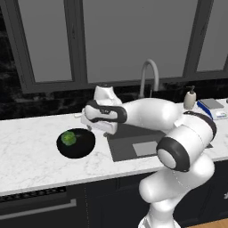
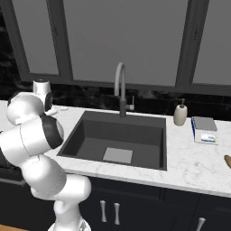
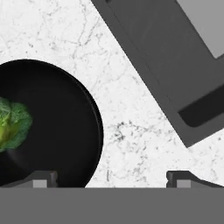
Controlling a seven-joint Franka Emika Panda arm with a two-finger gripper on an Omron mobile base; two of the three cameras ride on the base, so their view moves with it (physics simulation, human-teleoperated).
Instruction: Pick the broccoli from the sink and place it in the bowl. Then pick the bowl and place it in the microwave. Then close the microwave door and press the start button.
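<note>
The broccoli (image 1: 68, 137) is sitting inside the black bowl (image 1: 82, 148). The bowl is resting on the white tabletop (image 1: 31, 156), just left of the dark sink (image 1: 133, 150). The white arm (image 1: 147, 113) is reaching across the sink, and its end effector (image 1: 87, 126) is hanging near the bowl's far right rim. A silver faucet (image 1: 149, 75) is curving up behind the arm. A soap bottle (image 1: 190, 98) is standing to the right.

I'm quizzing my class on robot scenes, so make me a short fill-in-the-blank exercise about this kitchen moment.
1. The broccoli lies in the ____.
2. The bowl stands on the counter, ____ of the sink as the robot faces it.
3. The gripper's fingers are ____.
Missing words: bowl; left; open
</note>
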